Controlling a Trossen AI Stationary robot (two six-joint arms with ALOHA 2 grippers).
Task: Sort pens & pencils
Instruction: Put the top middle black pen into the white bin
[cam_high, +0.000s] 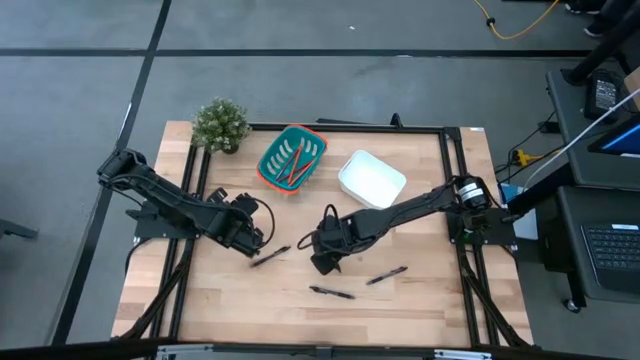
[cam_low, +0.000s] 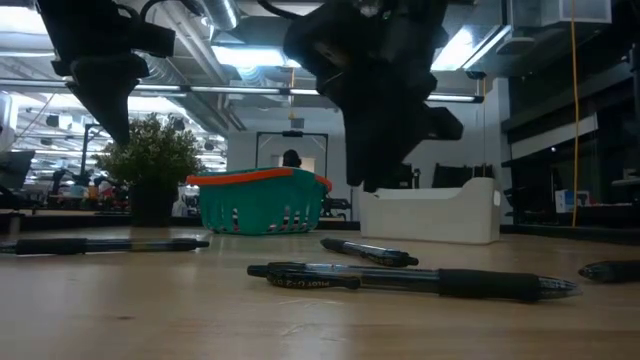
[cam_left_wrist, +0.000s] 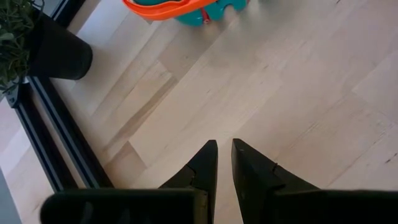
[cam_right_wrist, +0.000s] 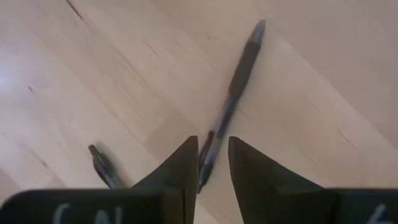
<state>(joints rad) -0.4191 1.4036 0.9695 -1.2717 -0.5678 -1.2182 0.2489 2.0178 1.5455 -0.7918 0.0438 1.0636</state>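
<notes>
Black pens lie flat on the wooden table: one (cam_high: 270, 256) by my left gripper, one (cam_high: 332, 292) near the front, one (cam_high: 386, 275) to the right. Another pen (cam_right_wrist: 233, 93) lies under my right gripper (cam_right_wrist: 211, 146), also in the low view (cam_low: 370, 252). My right gripper (cam_high: 325, 262) hangs above it, fingers narrowly open, touching nothing. My left gripper (cam_high: 255, 240) is narrowly open and empty above bare wood (cam_left_wrist: 224, 149). Orange-red pencils (cam_high: 296, 166) lie in the teal basket (cam_high: 270, 160).
A white rectangular container (cam_high: 371, 178) stands right of the basket at the back. A potted plant (cam_high: 220, 125) stands at the far left corner. Black frame rails (cam_high: 200, 170) run along the table's sides. Bare wood shows at the front left.
</notes>
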